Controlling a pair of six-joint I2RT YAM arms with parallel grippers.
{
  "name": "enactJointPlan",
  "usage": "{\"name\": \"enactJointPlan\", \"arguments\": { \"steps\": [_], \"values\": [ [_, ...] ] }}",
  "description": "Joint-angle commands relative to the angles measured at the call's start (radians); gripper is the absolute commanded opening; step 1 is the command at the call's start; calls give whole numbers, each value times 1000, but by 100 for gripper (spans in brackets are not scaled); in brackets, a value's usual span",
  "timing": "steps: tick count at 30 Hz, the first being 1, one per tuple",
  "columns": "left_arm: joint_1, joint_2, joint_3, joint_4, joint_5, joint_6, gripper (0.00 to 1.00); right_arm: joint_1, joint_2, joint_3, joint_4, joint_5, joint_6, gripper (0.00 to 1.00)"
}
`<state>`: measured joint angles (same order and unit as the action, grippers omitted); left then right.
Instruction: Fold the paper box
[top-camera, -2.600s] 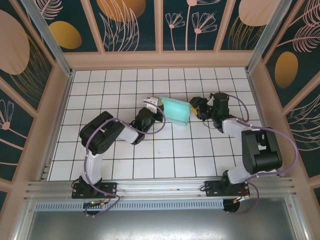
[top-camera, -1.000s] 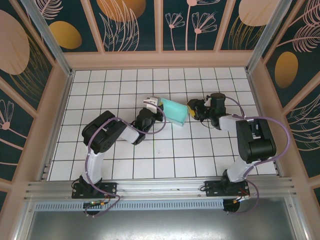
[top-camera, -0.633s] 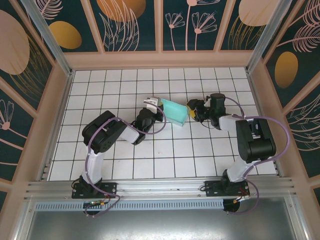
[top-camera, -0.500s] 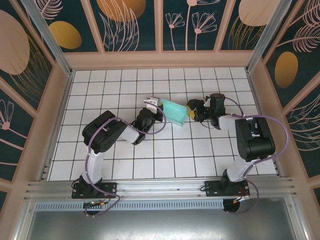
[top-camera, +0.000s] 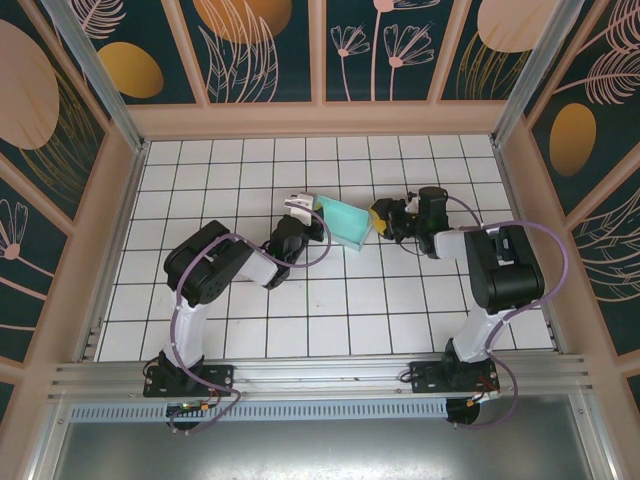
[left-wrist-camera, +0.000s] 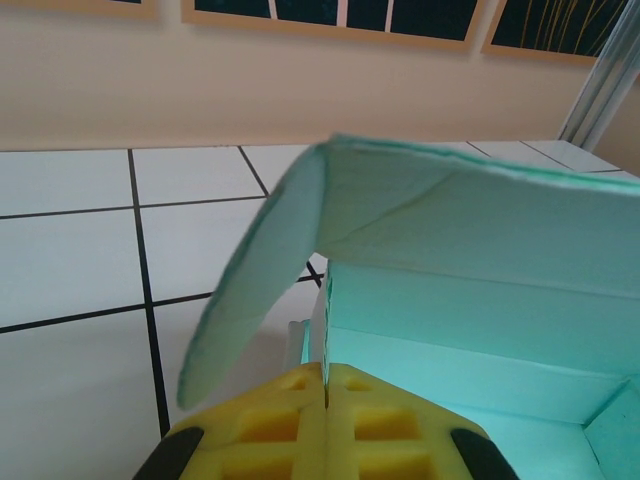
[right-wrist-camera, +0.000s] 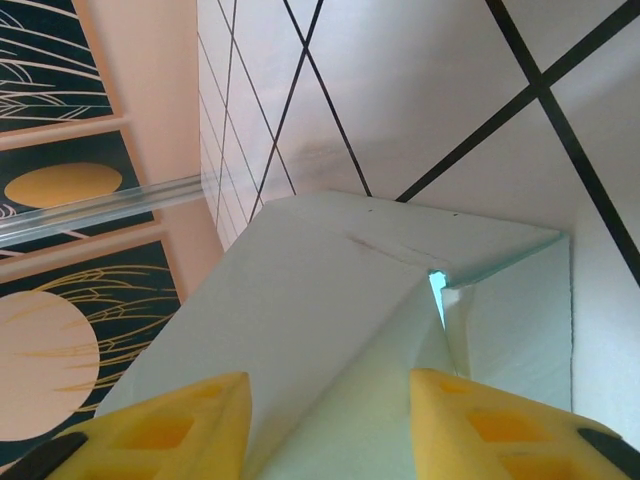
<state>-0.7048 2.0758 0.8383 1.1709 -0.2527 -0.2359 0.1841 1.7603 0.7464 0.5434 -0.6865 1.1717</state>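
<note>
Top: box (top-camera: 343, 222) sits on the table (top-camera: 224, 321), far half, between the two grippers. L gripper (top-camera: 308, 209) is on its left end, R gripper (top-camera: 379, 212) hard up at its right end. Vs ~2.6 s back, the R gripper has crept left toward the box and the R elbow has swung up and in. The box has nudged left and looks narrower from above. Reads as R pushing the right end in while L anchors; L hasn't moved. L wrist: L gripper (left-wrist-camera: 327, 385) pads are closed together w/ a thin card edge running into the seam, so it's clamped on the box. A rounded flap (left-wrist-camera: 250, 300) hangs out left, and the top panel tilts over an open interior, so not closed yet. R wrist: R gripper (right-wrist-camera: 330, 395) fingers (right-wrist-camera: 175, 420) are apart w/ the box (right-wrist-camera: 330, 290) end wedged between them, corner gap showing. Can't tell if they squeeze or just straddle. Judgement: mid-fold, shell formed, end flaps and lid loose. Next, L lets go of the box. Risk is thin card buckling or slipping out.
</note>
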Motion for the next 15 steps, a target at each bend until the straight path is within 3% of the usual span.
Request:
{"name": "enactJointPlan", "arguments": {
  "steps": [1,3,7,15],
  "values": [
    [-19,30,-4,-27,64,17,0,36,42,1,73,-76,50,47],
    [-19,32,-2,-28,64,17,0,36,56,-26,168,-97,118,51],
    [-18,32,0,-27,64,19,0,40,63,-42,194,-75,124,55],
    [-18,33,0,-28,71,24,0,49,62,-38,128,-39,62,42]
  ]
}}
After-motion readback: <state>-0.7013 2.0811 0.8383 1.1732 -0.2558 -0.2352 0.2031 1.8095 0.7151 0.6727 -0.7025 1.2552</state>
